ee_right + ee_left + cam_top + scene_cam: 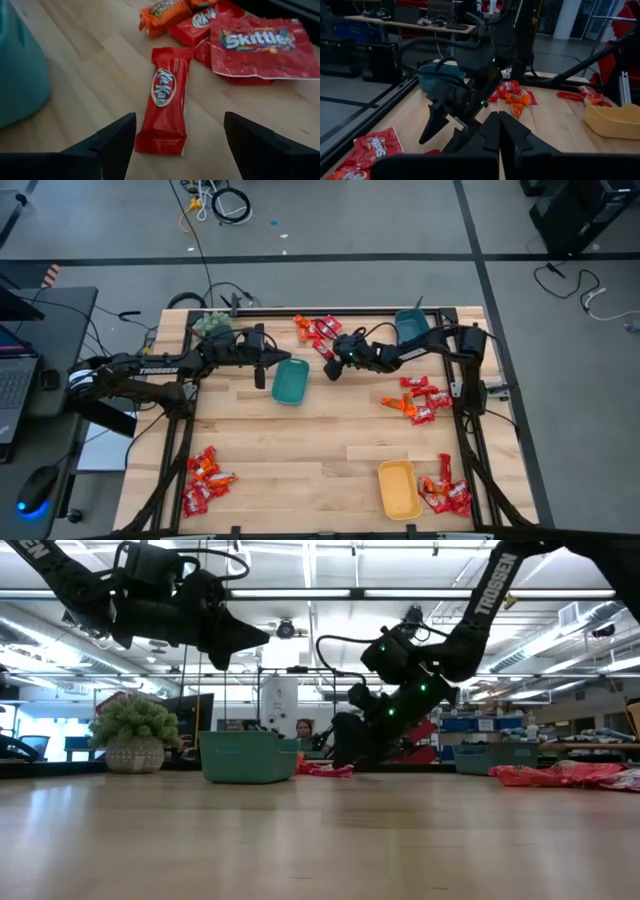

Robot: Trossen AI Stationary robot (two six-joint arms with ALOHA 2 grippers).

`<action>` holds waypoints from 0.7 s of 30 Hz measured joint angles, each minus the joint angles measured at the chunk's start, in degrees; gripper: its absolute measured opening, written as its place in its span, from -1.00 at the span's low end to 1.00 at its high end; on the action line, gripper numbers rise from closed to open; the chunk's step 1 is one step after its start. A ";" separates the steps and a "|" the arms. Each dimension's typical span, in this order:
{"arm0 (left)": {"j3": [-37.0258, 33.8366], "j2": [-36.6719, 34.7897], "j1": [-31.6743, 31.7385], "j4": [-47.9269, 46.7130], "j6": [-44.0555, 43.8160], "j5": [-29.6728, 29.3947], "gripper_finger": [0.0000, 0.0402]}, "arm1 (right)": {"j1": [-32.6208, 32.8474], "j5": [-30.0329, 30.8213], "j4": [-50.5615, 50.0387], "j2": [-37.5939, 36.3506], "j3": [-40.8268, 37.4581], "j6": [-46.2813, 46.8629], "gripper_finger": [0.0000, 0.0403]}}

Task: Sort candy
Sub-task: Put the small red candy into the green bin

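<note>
The smooth pale wooden table (300,450) is carrying glossy flat candy piles near its corners and top centre. The rounded teal tray (290,382) is sitting centre. The left gripper (260,370), pressed together, is hovering beside it. The right gripper (177,150), spread wide, is straddling a red oblong KitKat (165,105). Its slick wrapper may slip, or a finger could snag the neighbouring Skittles bag (260,45).

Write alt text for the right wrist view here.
The open right gripper hangs just above a red KitKat candy lying on the wooden table, one finger either side. More candy lies beyond it, and a teal tray shows at the edge.
</note>
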 joint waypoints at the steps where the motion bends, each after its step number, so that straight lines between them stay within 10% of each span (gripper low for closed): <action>1: 0.00 0.00 0.00 -0.27 0.00 0.00 -1.00 | -0.13 0.00 0.35 0.56 0.01 0.14 0.39; 9: 0.00 0.00 0.00 -0.74 0.24 -0.13 -1.00 | -0.66 -0.38 1.52 1.86 0.07 0.70 0.09; 21: 0.00 0.02 0.00 -0.76 -0.05 -0.15 -1.00 | 1.43 -6.29 2.16 0.80 0.08 -1.94 -0.92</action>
